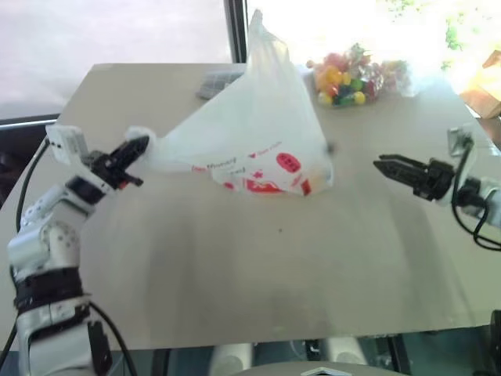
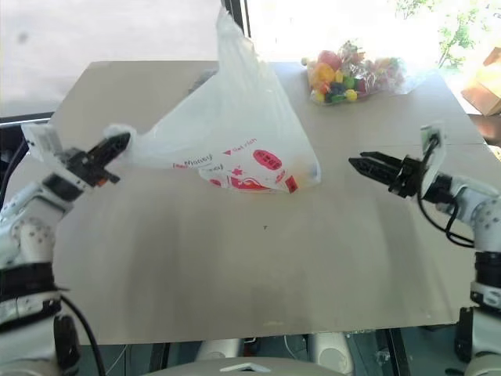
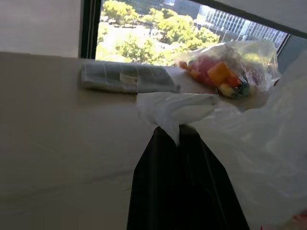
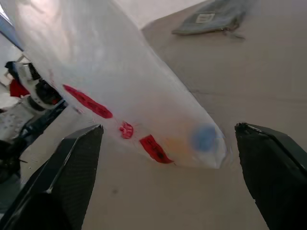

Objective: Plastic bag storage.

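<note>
Plastic bag (image 1: pixel 250 141): on the table (image 1: pixel 258 274), standing up in a peak, red print on the near side, toward 12 o'clock of the table's middle.
Left gripper (image 1: pixel 133 153): at 9 o'clock of the bag, fingers clamped together on a bunched corner of film.
Right gripper (image 2: pixel 366 167): at 3 o'clock, fingers wide apart, clear of the bag.
Candy bag (image 1: pixel 352 74): at 1 o'clock.
Left wrist view: a flat grey pouch (image 3: pixel 127 79) behind the pinched film.
Right wrist view: a bluish blur (image 4: pixel 205 136) inside the bag's lower corner.

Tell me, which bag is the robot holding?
The big white plastic bag with red print; the left gripper pinches its corner. The small candy bag sits untouched at the table's far edge.
</note>
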`<state>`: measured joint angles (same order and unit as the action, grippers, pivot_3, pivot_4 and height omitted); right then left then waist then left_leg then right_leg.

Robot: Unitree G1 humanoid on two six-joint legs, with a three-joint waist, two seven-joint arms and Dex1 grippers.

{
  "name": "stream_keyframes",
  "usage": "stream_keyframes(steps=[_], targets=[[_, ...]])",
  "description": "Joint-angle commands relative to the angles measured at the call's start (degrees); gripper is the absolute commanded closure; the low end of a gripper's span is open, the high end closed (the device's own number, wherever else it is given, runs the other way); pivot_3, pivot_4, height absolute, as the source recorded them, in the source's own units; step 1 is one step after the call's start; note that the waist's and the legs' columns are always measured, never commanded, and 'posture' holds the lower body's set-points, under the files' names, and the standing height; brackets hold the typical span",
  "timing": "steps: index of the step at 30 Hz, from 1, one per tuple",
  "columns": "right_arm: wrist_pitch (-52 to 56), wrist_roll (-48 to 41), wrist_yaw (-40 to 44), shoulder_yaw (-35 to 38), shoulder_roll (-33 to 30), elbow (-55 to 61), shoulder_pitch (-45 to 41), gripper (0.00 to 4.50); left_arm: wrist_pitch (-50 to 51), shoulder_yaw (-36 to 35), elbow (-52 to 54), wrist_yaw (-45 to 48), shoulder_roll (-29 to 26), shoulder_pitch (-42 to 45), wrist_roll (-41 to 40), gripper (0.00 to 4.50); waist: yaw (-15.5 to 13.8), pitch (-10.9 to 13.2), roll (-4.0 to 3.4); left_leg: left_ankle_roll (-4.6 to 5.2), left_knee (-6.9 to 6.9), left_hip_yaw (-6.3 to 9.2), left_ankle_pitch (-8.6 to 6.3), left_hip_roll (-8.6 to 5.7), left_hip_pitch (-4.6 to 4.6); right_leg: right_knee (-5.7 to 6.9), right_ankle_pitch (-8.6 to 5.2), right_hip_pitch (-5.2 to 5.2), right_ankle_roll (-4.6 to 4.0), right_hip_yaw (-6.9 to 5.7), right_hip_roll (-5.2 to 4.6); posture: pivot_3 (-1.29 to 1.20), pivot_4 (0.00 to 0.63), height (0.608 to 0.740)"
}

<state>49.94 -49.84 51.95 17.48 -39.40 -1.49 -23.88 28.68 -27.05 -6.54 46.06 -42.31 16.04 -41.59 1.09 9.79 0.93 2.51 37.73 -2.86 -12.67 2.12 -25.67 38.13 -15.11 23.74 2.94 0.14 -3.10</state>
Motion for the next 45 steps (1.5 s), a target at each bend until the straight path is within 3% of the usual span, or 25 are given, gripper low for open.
stream_keyframes(steps=[1,5,9,13,14,16,17,20,24,28,32,36,45], targets=[[-6.2,3.6,-1.5,1.1,0.8,4.1,4.1,0.07,5.8,-5.0,12.0,-0.7,-3.2,-8.2,-3.0,4.5,-0.2,0.0,0.01,0.0,0.01,0.0,0.0,0.0,0.01,0.0,0.0,-0.01,0.0,-0.01,-0.01,0.0,0.15,0.74],[-8.5,5.5,-3.4,0.8,2.6,4.6,7.8,0.07,4.9,-7.1,17.2,-3.0,-2.6,-14.4,-1.0,4.5,-0.7,0.0,0.02,-0.01,0.02,0.04,-0.01,-0.01,0.18,-0.03,0.0,-0.22,-0.02,-0.07,-0.05,0.0,0.15,0.74],[-9.1,5.7,-6.1,1.1,5.0,4.1,6.3,0.07,2.0,-9.5,17.9,-4.4,-0.3,-11.3,-3.5,4.5,-0.7,0.0,0.02,-0.16,0.03,0.04,0.1,0.02,0.32,-0.01,0.12,-0.29,-0.2,-0.08,-0.01,0.0,0.15,0.74],[-9.0,6.2,-7.3,0.0,6.3,3.3,4.0,0.0,1.1,-12.1,16.9,-4.3,2.5,-5.1,-9.8,2.68,-0.7,0.0,0.03,-0.16,0.03,-0.01,0.1,0.03,0.73,-0.01,0.13,-0.64,-0.23,-0.06,0.03,0.0,0.15,0.74],[-9.1,6.5,-7.4,-0.2,6.4,3.0,3.5,0.0,1.3,-12.2,17.2,-4.2,2.8,-4.7,-10.7,2.68,-0.6,0.0,0.03,-0.16,0.02,-0.01,0.1,0.03,0.75,-0.02,0.13,-0.66,-0.23,-0.05,0.04,0.0,0.15,0.74],[-9.4,7.0,-7.6,-0.3,6.5,2.5,2.8,0.0,3.3,-13.5,17.7,-5.2,3.3,-4.3,-14.5,1.76,-0.5,0.0,0.03,-0.15,-0.07,-0.07,0.09,0.03,0.89,-0.04,0.13,-0.74,-0.22,0.01,0.04,0.0,0.15,0.74],[-9.4,7.1,-7.7,-0.3,6.5,2.3,2.7,0.0,4.3,-14.1,17.6,-5.7,3.4,-4.5,-16.2,1.61,-0.4,0.0,0.03,-0.15,-0.09,-0.07,0.09,0.03,0.89,-0.05,0.13,-0.74,-0.22,0.01,0.05,0.0,0.15,0.74],[-9.4,7.3,-7.3,-0.2,6.2,3.0,3.4,0.0,8.2,-16.8,16.9,-7.9,2.7,-7.6,-20.1,0.07,-0.3,0.0,0.04,-0.15,-0.14,-0.05,0.09,0.04,0.88,-0.05,0.13,-0.72,-0.22,0.02,0.07,0.0,0.15,0.74],[-11.2,8.3,-5.5,0.7,4.8,4.6,6.8,0.0,12.1,-20.4,14.5,-11.3,0.1,-18.4,-15.7,0.07,-0.1,0.0,0.04,-0.15,-0.3,-0.11,0.09,0.05,0.95,-0.09,0.13,-0.7,-0.22,0.1,0.07,0.0,0.15,0.74],[-16.0,10.7,-2.0,1.2,2.7,4.6,12.1,0.0,6.6,-22.9,10.5,-9.7,-0.6,-30.5,-6.1,0.07,-0.3,0.0,0.05,-0.16,-0.38,-0.17,0.08,0.06,0.95,-0.14,0.12,-0.66,-0.23,0.11,0.05,0.0,0.15,0.74],[-17.7,10.6,0.0,1.9,1.7,4.8,15.9,0.0,5.2,-26.2,13.8,-5.9,2.4,-38.0,-7.1,0.07,-0.6,-0.2,0.32,-0.19,-0.32,-0.11,0.08,0.1,0.99,-0.21,-0.01,-0.67,-0.47,0.02,-0.15,0.0,0.15,0.74],[-21.1,11.6,1.4,2.0,2.0,7.3,21.1,0.0,-2.4,-19.8,21.0,-1.5,6.7,-50.4,2.8,0.07,-0.4,-0.4,0.37,-0.28,-0.41,-0.21,-0.02,0.01,1.03,-0.33,-0.02,-0.71,-0.5,0.3,-0.69,0.0,0.15,0.74],[-38.4,16.5,14.1,-0.5,2.9,6.4,29.1,0.0,-14.1,-6.4,29.0,-5.3,15.0,-49.0,13.1,0.07,-0.6,-0.8,0.16,-0.42,-0.56,-0.56,-0.12,0.07,0.99,-0.39,-0.03,-0.66,-0.53,0.34,-0.97,0.0,0.15,0.74]])
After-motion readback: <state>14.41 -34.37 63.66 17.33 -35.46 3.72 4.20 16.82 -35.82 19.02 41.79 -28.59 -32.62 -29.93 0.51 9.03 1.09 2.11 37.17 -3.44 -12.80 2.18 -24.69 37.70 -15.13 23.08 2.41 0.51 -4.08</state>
